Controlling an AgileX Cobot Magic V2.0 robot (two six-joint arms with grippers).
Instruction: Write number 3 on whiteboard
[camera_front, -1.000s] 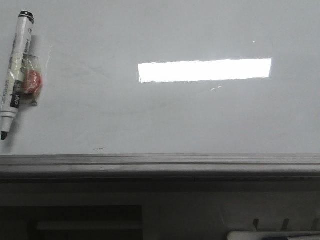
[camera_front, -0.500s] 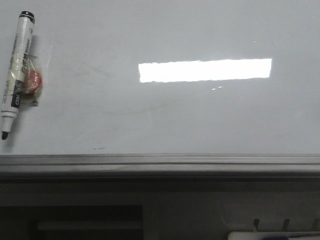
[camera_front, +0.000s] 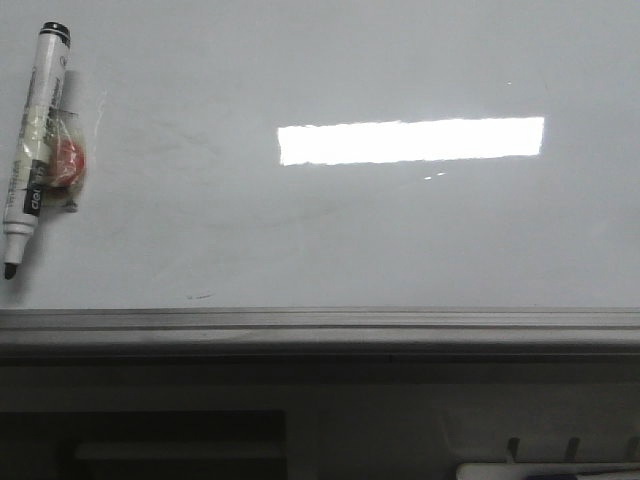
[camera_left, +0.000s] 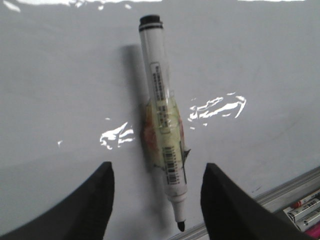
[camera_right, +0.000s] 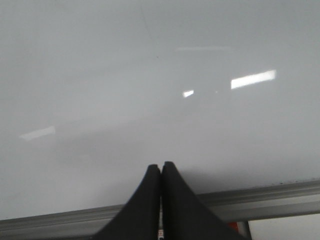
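Observation:
The whiteboard (camera_front: 400, 240) fills the front view, pale and glossy with a bright rectangular glare. A white marker (camera_front: 35, 150) lies on it at the far left, black tip bare and pointing toward the bottom rail, with a red lump taped to its barrel. In the left wrist view the marker (camera_left: 162, 125) lies on the whiteboard (camera_left: 60, 75) between the two fingers of my open left gripper (camera_left: 158, 167), untouched by either. My right gripper (camera_right: 161, 165) is shut on nothing over the bare whiteboard (camera_right: 125, 75). The number 3 is not written yet. Neither gripper shows in the front view.
A grey metal rail (camera_front: 320, 325) runs along the board's near edge, with a dark recess below it. A white object (camera_front: 540, 470) sits at the bottom right below the rail. Faint smudges of old ink mark the board near the marker.

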